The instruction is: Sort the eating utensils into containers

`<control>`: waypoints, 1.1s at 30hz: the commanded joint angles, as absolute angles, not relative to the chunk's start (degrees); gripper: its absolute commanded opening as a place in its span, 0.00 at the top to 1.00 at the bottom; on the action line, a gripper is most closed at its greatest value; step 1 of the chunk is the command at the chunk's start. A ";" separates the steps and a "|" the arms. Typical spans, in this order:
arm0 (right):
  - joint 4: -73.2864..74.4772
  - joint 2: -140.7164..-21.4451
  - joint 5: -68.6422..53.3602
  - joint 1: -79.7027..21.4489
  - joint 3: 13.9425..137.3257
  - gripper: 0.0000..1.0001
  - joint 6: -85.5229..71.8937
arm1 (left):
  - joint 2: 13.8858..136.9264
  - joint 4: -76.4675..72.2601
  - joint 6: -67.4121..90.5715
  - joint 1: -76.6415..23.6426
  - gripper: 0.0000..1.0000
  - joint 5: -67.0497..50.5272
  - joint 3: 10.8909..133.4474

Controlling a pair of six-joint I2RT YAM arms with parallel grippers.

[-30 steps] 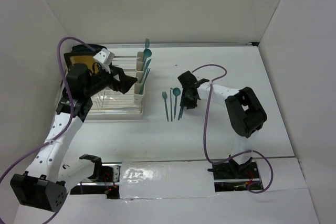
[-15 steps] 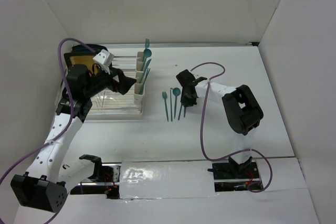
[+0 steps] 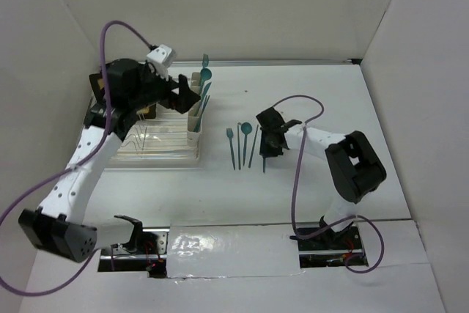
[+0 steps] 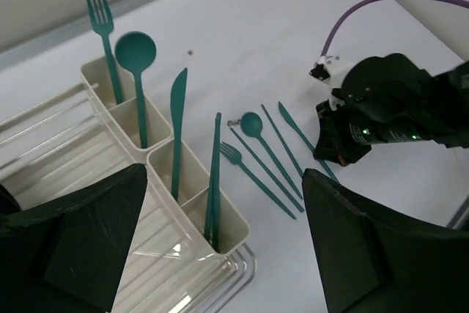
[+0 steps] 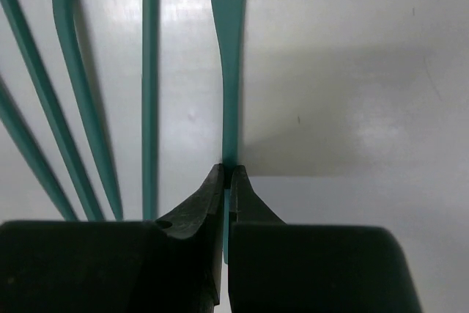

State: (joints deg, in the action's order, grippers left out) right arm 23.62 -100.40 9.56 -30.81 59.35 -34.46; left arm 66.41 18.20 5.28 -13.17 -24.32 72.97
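Other items: a clear dish rack (image 3: 154, 148) adjoins the containers (image 3: 194, 119) on their left. Right of the containers, loose on the table (image 3: 330, 93), lie a fork (image 3: 231, 146), a spoon (image 3: 246, 131) and two slim pieces (image 3: 253, 148), type unclear.

Containers, far cup to near: second fork (image 4: 102, 34); second spoon (image 4: 136, 53); a knife (image 4: 178, 108); apparently two pieces (image 4: 214, 174).

The left gripper (image 3: 189, 94) hovers over the containers, jaws spread wide, empty. The right gripper (image 5: 228, 181) is clamped on the handle of the outer knife (image 5: 229, 71), which is farthest right of the containers, just beside a slim piece.

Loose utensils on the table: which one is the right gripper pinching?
The knife, rightmost of the five; the right gripper is shut on its handle, while the fork, spoon and two slim pieces lie free.
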 commanded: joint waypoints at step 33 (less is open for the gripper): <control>11.69 -68.12 -9.14 -29.53 68.99 1.00 -26.54 | 101.51 17.67 29.09 -32.78 0.14 -22.41 104.94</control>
